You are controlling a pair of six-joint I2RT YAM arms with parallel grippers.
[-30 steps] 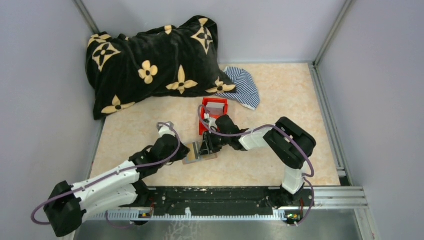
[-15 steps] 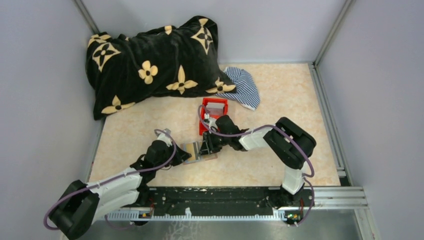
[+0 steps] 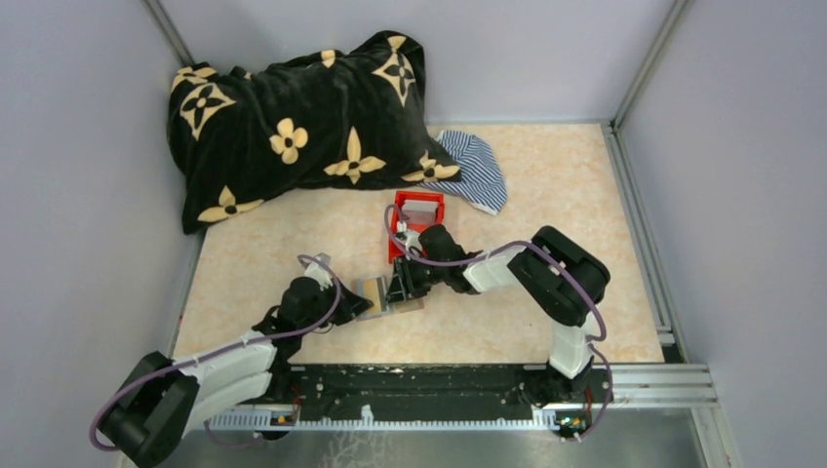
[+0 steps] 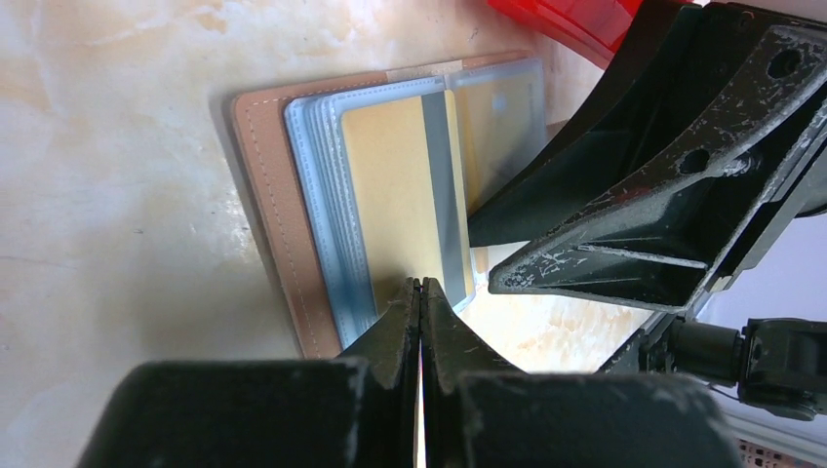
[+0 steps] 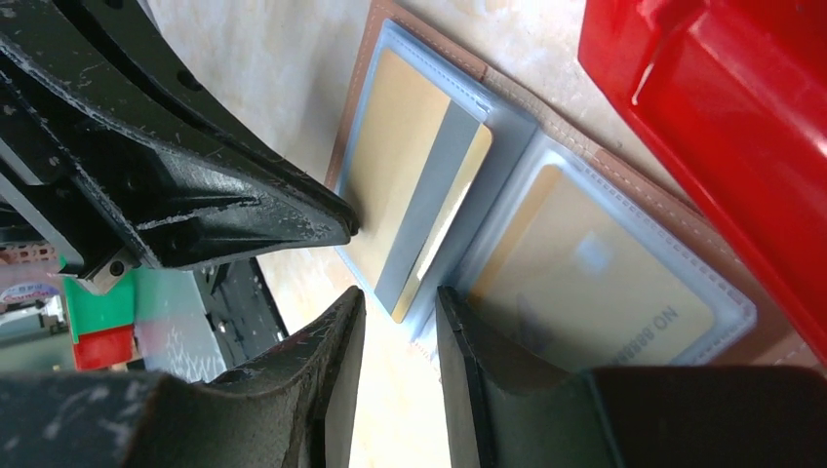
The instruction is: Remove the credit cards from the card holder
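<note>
Beige marbled table top (image 3: 546, 195).
Black flowered blanket (image 3: 293, 127) at eleven o'clock, striped cloth (image 3: 478, 171) at one, red bin (image 3: 419, 210) at centre, open card holder (image 3: 374, 292) at its seven o'clock.

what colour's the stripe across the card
Grey, on an orange-tan card; clearest in the right wrist view.

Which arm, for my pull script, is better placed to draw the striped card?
Right: the right gripper is open astride the striped card's jutting corner; the left gripper is shut at the card holder.
</note>
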